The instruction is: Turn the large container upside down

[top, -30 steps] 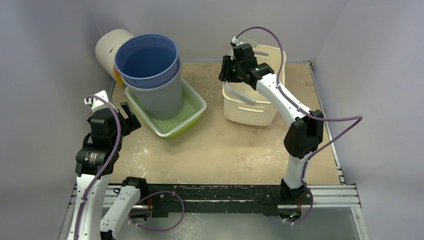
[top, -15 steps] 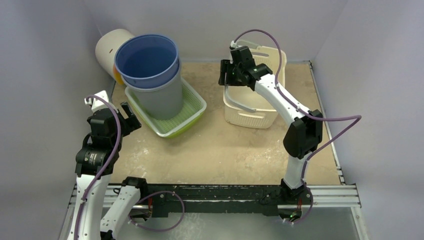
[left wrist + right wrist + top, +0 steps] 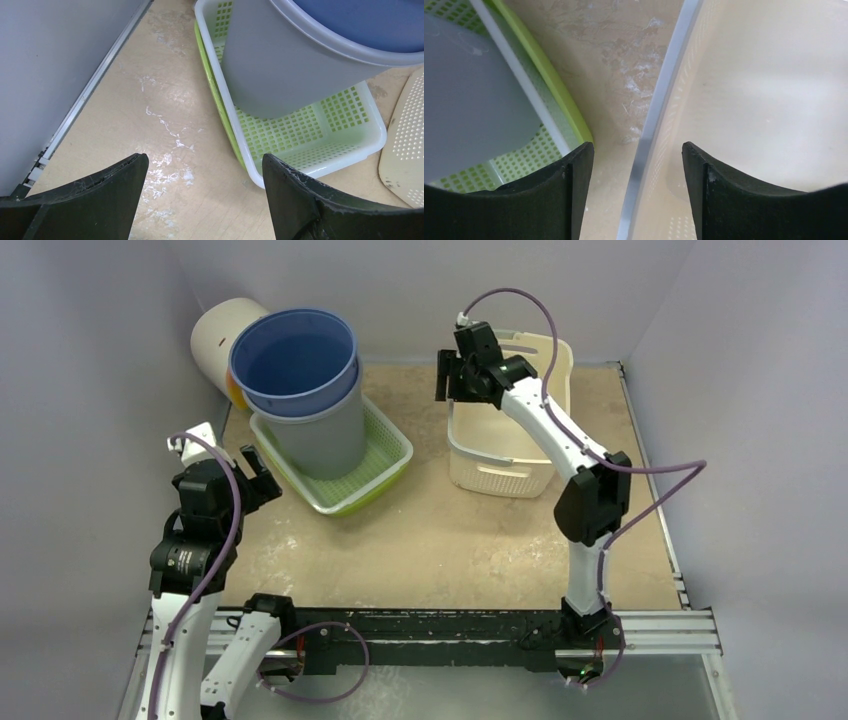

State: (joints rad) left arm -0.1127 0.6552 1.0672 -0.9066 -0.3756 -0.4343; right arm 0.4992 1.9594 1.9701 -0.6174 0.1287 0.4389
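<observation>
No text, label or number can be read.

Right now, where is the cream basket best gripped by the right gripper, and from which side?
Grip its thin left rim, the edge facing the green tray. Come from above: the cream basket stands upright and open, and in the wrist view that rim runs between the fingers of the open right gripper.

Left arm (image 3: 186, 558) folded, jaws wide, right arm (image 3: 547, 427) outstretched, jaws parted
</observation>
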